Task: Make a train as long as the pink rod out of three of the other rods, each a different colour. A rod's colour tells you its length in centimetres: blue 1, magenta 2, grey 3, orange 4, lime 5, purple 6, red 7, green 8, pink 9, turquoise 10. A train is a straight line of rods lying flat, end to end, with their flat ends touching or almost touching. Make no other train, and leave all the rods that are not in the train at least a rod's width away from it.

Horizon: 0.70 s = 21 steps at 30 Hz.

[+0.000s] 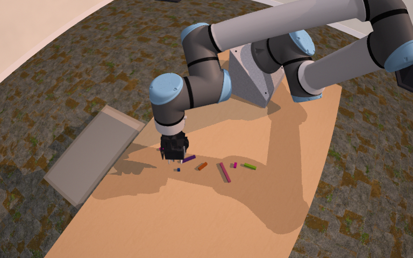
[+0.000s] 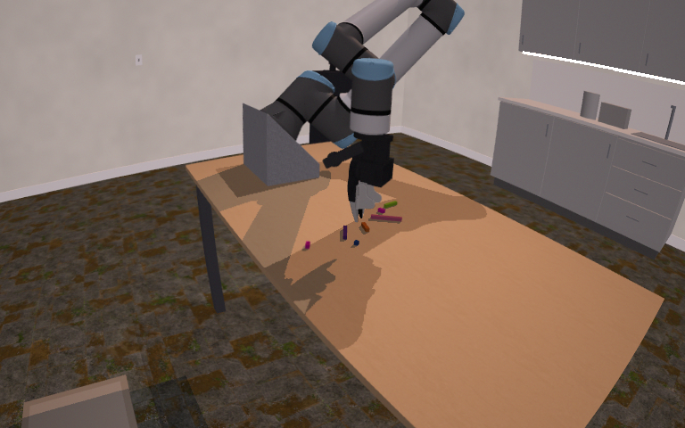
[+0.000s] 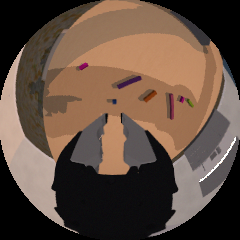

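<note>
My gripper (image 1: 175, 162) (image 2: 358, 218) (image 3: 114, 113) is partly open above the table, with a narrow empty gap between its fingertips. The blue rod (image 1: 178, 169) (image 2: 356, 242) (image 3: 114, 101) lies just beyond the tips in the wrist view. The purple rod (image 1: 189, 158) (image 2: 344, 232) (image 3: 129, 82), orange rod (image 1: 202, 166) (image 2: 365, 226) (image 3: 150, 96) and pink rod (image 1: 225, 172) (image 2: 386, 218) (image 3: 171, 106) lie apart. One magenta rod (image 1: 235, 164) (image 2: 381, 210) (image 3: 182, 99) lies between the pink rod and the lime rod (image 1: 249, 166) (image 2: 390, 204) (image 3: 190, 103). Another magenta rod (image 2: 307, 244) (image 3: 83, 66) lies alone, mostly hidden in the top view.
The arm's grey wedge-shaped base (image 1: 249, 79) (image 2: 283, 156) stands on the table (image 1: 170, 219) (image 2: 480, 282), behind the rods. A pale box-like object (image 1: 91, 158) (image 2: 75, 408) is beside the table's edge. Arm shadows cross the rods' area.
</note>
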Tool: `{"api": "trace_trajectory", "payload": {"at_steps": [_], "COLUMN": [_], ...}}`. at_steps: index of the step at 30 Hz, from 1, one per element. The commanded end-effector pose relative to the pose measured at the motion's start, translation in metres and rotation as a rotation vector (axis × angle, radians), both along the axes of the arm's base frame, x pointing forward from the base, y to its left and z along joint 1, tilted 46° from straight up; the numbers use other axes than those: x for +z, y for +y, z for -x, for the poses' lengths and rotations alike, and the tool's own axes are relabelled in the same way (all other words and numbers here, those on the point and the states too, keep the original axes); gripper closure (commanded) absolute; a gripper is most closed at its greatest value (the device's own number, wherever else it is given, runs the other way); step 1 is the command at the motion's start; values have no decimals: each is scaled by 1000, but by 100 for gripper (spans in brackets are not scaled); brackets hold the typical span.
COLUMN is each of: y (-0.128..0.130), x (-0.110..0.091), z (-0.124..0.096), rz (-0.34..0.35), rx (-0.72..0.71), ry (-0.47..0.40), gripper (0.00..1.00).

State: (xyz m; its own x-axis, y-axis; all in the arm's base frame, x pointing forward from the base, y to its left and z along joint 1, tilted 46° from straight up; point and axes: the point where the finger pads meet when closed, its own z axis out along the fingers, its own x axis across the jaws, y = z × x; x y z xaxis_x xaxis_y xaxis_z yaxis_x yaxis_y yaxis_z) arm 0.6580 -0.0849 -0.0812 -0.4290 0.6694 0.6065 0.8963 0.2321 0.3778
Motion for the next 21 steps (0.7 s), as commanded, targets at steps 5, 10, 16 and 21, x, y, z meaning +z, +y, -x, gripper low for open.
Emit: {"api": "trace_trajectory", "payload": {"at_steps": [5,10,16,21], "y": [0,2,6,10], "x": [-1,-3,-6,-10], "z": [-1,-1,-2,-2], "rz": [1,1,1,1], "rx": [-1,-1,-1,-1], "ry": [-1,-1,-1,-1], "gripper": [86,86,86,86]}}
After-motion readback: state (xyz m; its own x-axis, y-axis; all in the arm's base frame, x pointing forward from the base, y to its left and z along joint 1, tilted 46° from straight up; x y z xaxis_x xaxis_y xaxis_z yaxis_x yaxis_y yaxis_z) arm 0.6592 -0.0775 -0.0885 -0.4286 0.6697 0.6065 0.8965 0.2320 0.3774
